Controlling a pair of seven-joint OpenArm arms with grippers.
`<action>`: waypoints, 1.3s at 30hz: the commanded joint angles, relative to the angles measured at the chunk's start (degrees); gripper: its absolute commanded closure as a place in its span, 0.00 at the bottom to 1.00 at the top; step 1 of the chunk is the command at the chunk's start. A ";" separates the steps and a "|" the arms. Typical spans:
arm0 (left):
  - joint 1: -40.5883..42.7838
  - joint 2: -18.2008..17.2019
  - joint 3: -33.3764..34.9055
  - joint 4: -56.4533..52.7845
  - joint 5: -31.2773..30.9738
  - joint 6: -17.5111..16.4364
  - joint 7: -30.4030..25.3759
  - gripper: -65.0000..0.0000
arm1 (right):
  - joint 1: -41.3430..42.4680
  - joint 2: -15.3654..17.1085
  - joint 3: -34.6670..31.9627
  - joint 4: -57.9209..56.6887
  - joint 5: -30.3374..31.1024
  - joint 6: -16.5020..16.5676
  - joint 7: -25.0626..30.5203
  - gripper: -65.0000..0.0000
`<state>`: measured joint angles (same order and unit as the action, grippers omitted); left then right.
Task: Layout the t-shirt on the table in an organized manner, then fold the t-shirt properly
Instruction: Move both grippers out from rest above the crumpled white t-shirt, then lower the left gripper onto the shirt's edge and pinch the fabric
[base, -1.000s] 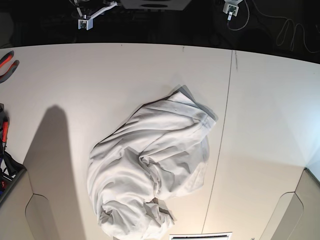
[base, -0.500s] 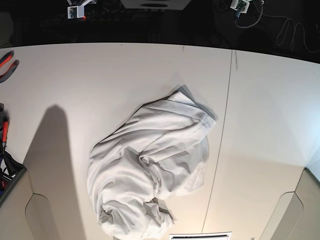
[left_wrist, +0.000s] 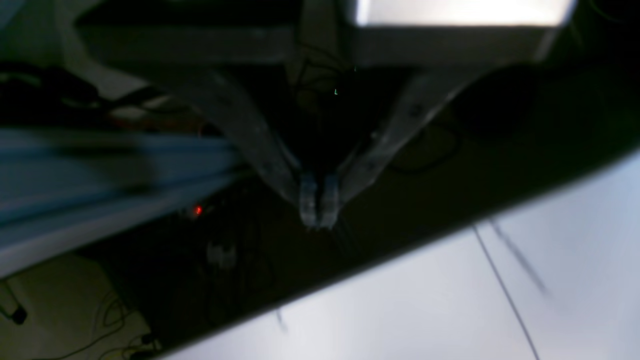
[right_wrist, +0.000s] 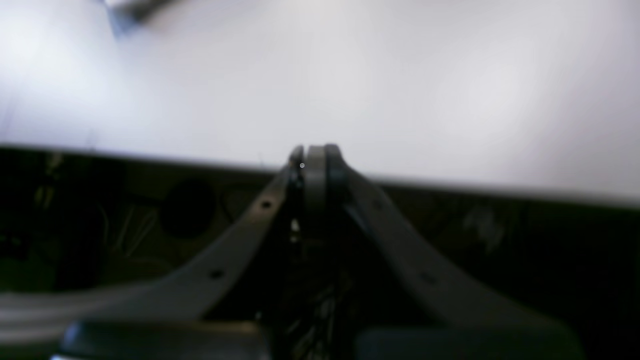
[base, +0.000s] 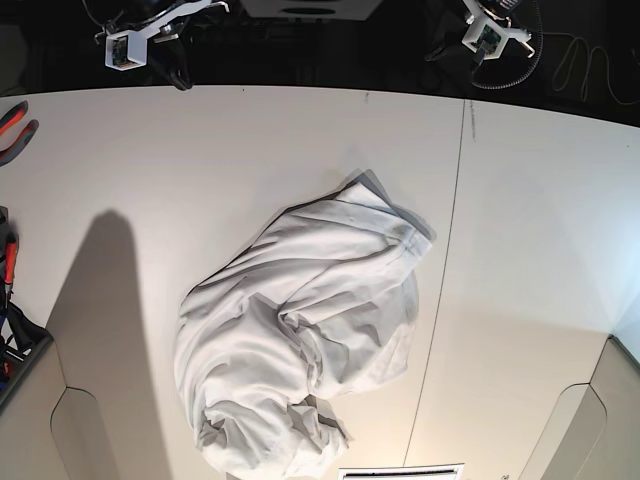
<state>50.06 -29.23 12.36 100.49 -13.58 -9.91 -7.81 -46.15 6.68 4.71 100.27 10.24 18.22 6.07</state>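
Meanwhile t-shirt (base: 300, 345) crumpled mid-table (base: 540, 220) | left gripper (left_wrist: 318, 207), right gripper (right_wrist: 312, 157) closed empty beyond far edge

The left wrist view was blurred and dim: the left gripper (left_wrist: 318, 210) hung in mid-frame with its two pale fingertips (left_wrist: 308, 197) pressed together and nothing between them, against a dark background beyond the table's edge. The off-white table (left_wrist: 410, 310) filled the lower right corner, its edge running diagonally up toward the right, crossed by a thin dark seam line (left_wrist: 502, 290). A small red light (left_wrist: 198, 210) glowed in the darkness left of the fingertips, and loose cables (left_wrist: 100, 335) lay on a pale surface in the lower left corner.
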 joint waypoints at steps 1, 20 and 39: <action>-0.09 -0.31 -0.07 1.18 -0.26 -0.17 -1.18 1.00 | -0.02 0.26 0.13 1.46 0.26 0.28 1.40 1.00; -16.28 -0.26 -0.07 1.22 -0.31 3.19 -0.79 1.00 | 10.21 -3.41 0.04 2.47 0.22 0.22 0.28 1.00; -21.64 0.87 -0.07 1.03 -0.31 3.26 2.54 1.00 | 15.39 -5.09 0.04 2.36 0.20 0.20 -3.34 1.00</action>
<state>28.53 -28.18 12.47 100.75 -13.61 -6.70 -4.23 -30.59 1.43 4.64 101.78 10.07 18.20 1.43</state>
